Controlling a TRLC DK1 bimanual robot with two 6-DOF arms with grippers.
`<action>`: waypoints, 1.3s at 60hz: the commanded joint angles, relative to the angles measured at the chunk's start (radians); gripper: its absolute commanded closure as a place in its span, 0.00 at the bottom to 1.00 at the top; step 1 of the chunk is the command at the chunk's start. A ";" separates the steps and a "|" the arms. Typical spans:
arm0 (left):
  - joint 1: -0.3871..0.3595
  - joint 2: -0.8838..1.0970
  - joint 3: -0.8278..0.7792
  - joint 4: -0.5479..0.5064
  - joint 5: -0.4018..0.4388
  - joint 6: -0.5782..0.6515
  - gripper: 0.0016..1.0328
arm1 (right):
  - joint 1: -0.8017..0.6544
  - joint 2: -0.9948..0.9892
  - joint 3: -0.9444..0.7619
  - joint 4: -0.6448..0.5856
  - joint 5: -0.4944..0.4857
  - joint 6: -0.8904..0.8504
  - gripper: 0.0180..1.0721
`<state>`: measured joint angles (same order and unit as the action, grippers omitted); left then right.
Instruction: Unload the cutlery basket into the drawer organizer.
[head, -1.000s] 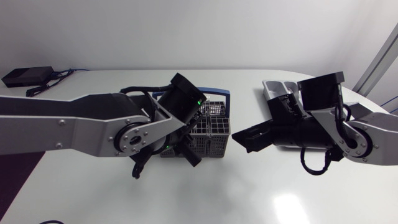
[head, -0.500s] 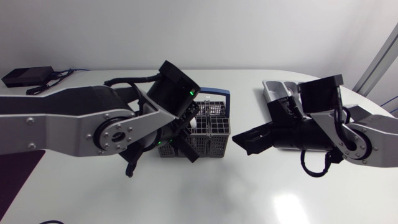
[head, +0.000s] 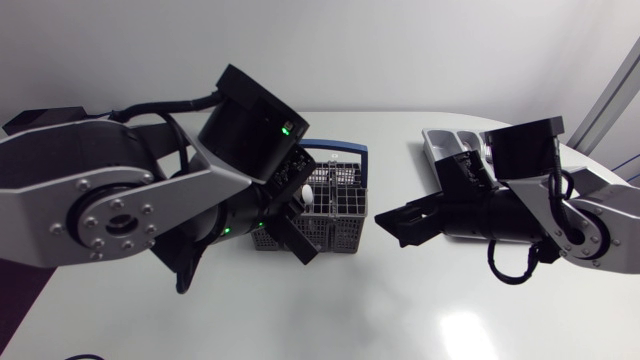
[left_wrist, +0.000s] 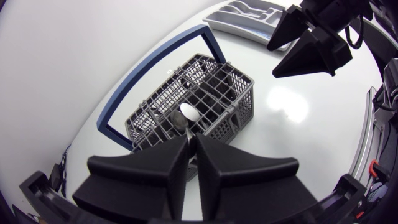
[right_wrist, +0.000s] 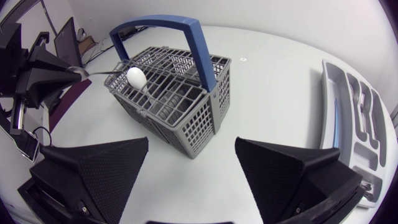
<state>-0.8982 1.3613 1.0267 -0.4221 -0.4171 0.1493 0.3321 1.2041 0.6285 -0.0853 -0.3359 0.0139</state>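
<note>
Jaws of the left gripper (left_wrist: 192, 149) clamp the spoon (left_wrist: 188, 116) over the basket (left_wrist: 241, 104); right gripper (right_wrist: 191, 163) alongside, jaws apart.

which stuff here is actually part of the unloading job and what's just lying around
Part of the job: cutlery basket; spoon, gripped above the basket by the left pincer; drawer organizer; right pincer, open.

Lying about: black box at the table's far corner, mostly hidden behind the left arm.

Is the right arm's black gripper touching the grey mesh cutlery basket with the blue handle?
Apart. The left wrist view shows bare white table between the right gripper and the cutlery basket.
</note>
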 joint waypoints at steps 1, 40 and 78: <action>-0.007 -0.039 -0.002 -0.009 0.001 -0.024 0.90 | 0.001 -0.017 -0.027 -0.011 0.001 -0.011 0.05; 0.004 -0.186 -0.014 -0.032 0.431 -0.148 0.90 | 0.097 -0.149 -0.049 -0.156 0.044 -0.281 0.05; 0.096 -0.099 -0.036 0.014 0.897 -0.120 0.90 | 0.166 -0.334 -0.072 -0.311 -0.189 -0.640 0.05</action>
<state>-0.8124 1.2438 1.0142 -0.4171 0.4500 0.0082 0.4820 0.8715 0.5579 -0.3691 -0.5076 -0.5606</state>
